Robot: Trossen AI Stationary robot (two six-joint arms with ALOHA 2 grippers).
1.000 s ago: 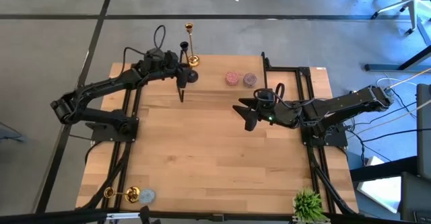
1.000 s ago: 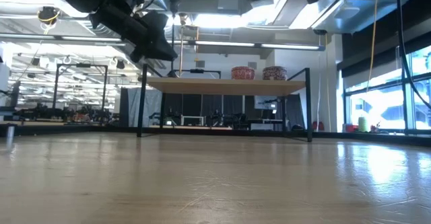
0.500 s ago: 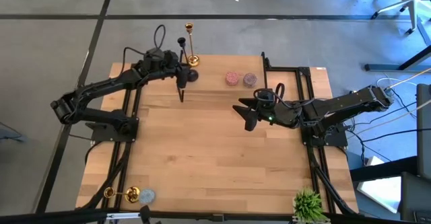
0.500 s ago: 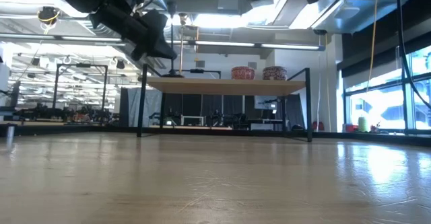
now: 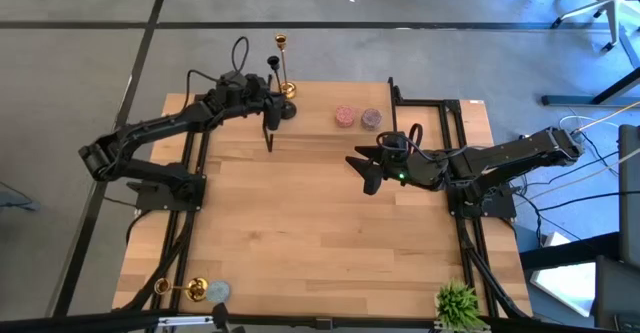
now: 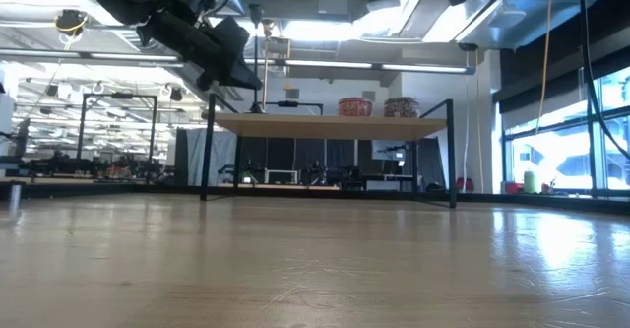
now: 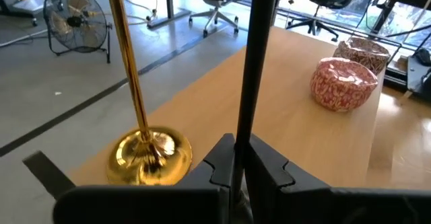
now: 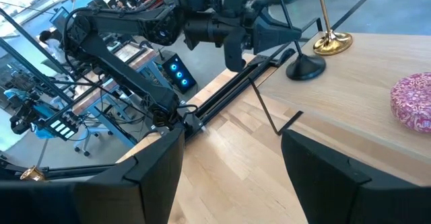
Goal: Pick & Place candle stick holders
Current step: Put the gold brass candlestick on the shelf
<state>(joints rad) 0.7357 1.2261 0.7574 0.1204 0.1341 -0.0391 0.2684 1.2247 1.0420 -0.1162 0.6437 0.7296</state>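
A gold candlestick [image 5: 284,68] stands upright on its round base [image 7: 149,158] at the table's far edge. A second gold candlestick [image 5: 178,288] is at the near left corner; I cannot tell whether it stands or lies. My left gripper [image 5: 272,110] is shut on a thin black candlestick [image 5: 275,85] just left of the standing gold one. My right gripper [image 5: 360,171] is open and empty over the table's right middle, pointing toward the left arm. My left gripper pinches the black candlestick's thin stem [image 7: 244,140] between its two fingers, low on the stem. The fingers come level from the table's left and lie across it. The stem stands upright above the fingers. Its round black base [image 8: 306,68] looks to rest on the raised shelf.
Two round pink patterned containers [image 5: 345,116] [image 5: 371,119] sit at the far edge, right of the candlesticks. A bluish round object [image 5: 217,292] lies beside the near-left candlestick. A green plant [image 5: 457,303] stands at the near right corner. Bare wood [image 5: 300,223] lies mid-table.
My left gripper has shifted a little toward the table's right, now shut on the black candlestick's stem.
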